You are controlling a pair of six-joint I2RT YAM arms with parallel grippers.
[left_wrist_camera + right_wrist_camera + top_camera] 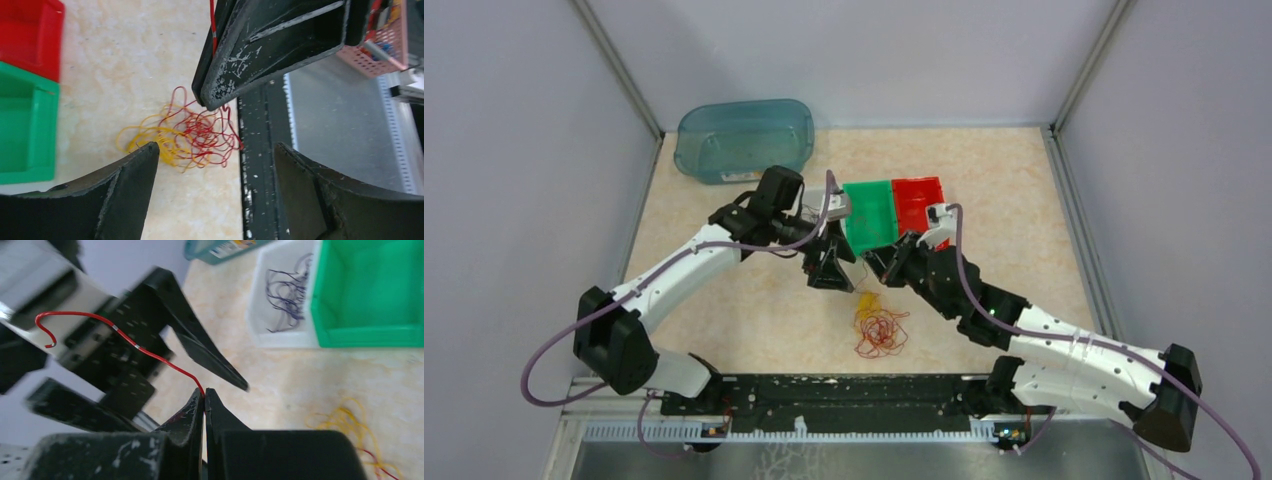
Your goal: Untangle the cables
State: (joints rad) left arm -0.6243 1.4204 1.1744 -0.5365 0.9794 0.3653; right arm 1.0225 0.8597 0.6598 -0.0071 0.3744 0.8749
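Note:
A loose clump of red cables (882,335) with yellow cables (867,300) at its far side lies on the table in front of the arms. It also shows in the left wrist view, red (210,132) and yellow (150,135). My right gripper (204,392) is shut on one red cable (125,337), held above the table with its free end curling up to the left. My left gripper (216,148) is open and empty, hovering above the clump right beside the right gripper (879,262). Dark purple cables (285,292) lie in a white tray (265,335).
A green bin (871,215) and a red bin (919,200) stand side by side just behind the grippers. A teal tub (744,135) stands at the back left. A black rail (844,390) runs along the near table edge.

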